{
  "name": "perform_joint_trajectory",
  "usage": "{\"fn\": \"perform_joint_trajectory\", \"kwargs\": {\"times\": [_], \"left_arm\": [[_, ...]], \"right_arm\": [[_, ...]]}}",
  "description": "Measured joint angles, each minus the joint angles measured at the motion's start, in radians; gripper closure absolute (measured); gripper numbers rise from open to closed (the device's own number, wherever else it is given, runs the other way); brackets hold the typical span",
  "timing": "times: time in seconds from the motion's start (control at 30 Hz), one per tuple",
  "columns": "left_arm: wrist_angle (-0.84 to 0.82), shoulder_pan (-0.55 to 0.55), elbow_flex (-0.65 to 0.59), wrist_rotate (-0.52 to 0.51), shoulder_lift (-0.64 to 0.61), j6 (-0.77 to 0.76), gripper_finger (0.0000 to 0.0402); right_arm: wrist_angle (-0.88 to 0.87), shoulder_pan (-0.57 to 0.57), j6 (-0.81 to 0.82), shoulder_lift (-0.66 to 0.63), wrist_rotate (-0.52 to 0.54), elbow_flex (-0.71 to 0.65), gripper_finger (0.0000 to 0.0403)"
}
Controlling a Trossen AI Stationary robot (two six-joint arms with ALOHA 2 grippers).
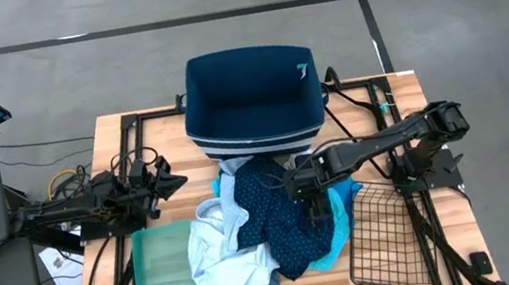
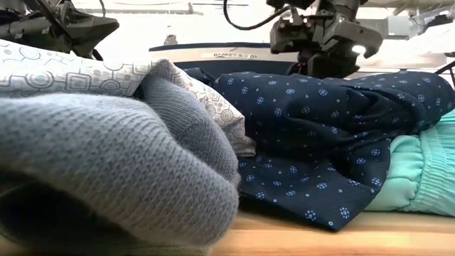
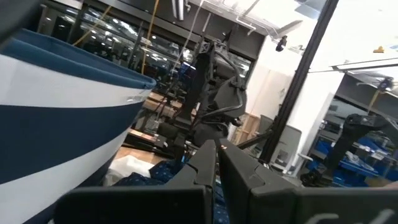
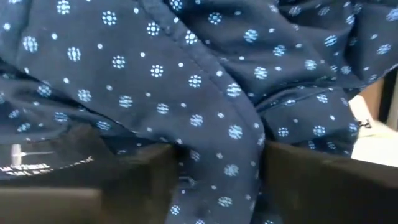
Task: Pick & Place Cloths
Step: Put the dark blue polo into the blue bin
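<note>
- Right gripper (image 1: 309, 198) is down on the navy dotted cloth (image 1: 280, 214), fingers set wide either side of a fabric ridge, not clenched.
- That cloth lies just in front of the navy bin (image 1: 250, 98), atop the cloth pile.
- Left gripper (image 1: 172, 183) hangs left of the bin, fingers pressed together, holding nothing.

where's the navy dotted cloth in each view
High: navy dotted cloth mid-pile, below the bin, under the right tool.
Low: right of centre, over the turquoise cloth.
Left wrist: a dark blue sliver, probably it.
Right wrist: fills the picture.
Shared landmark: the bin.
</note>
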Motion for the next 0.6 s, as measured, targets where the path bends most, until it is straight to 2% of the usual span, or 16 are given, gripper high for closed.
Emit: {"fn": "perform_joint_trajectory", "kwargs": {"times": [0.17, 0.4, 0.6], "left_arm": [[0.000, 0.000, 0.000, 0.007, 0.000, -0.001, 0.0399], [0.000, 0.000, 0.000, 0.006, 0.000, -0.002, 0.0399], [0.000, 0.000, 0.000, 0.006, 0.000, -0.001, 0.0399]], "right_arm": [[0.012, 0.000, 0.022, -0.008, -0.002, 0.000, 0.0377], [0.023, 0.000, 0.094, -0.055, -0.006, 0.000, 0.0394], [0.017, 0.008, 0.215, -0.170, -0.035, 0.008, 0.0398]]}}
